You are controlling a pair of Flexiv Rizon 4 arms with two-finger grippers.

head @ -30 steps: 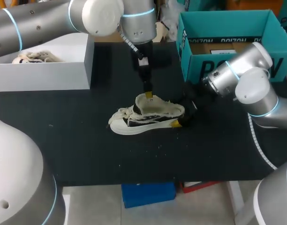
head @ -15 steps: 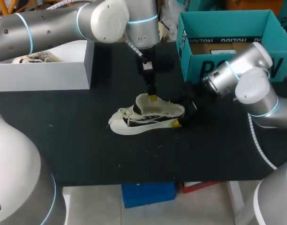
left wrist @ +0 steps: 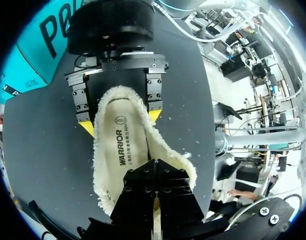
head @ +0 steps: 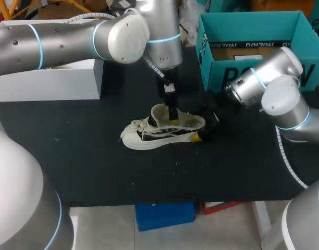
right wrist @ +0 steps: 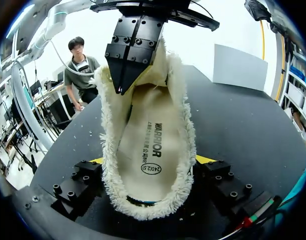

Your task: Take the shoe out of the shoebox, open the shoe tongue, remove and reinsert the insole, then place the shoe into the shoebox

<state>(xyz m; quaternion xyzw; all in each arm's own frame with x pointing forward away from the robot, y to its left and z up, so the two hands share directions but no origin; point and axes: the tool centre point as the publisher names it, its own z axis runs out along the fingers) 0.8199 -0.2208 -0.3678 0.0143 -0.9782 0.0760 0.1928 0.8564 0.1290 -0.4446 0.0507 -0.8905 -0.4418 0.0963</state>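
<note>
Now the left fingers (left wrist: 138, 190), pressed together, dip into the shoe (head: 162, 127) lying on the desk (head: 97, 156); whether they pinch the insole (right wrist: 143, 150) is hidden. Opposite them, the right fingers (right wrist: 207, 160) clamp the shoe from both sides. That clamp should hold firm for a slow, straight lift.

A shoe (head: 149, 136) with a fuzzy, fleece-like cream lining is lying on a matt black table (head: 97, 166). Its insole (right wrist: 148, 150) is looking smooth and matt (dark print on it). The left arm (head: 60, 41) is gleaming glossy silver, and the shoebox (head: 217, 62) is showing teal cardboard.

Print on insole (left wrist: 120, 145) and shoebox (head: 216, 70)
</note>
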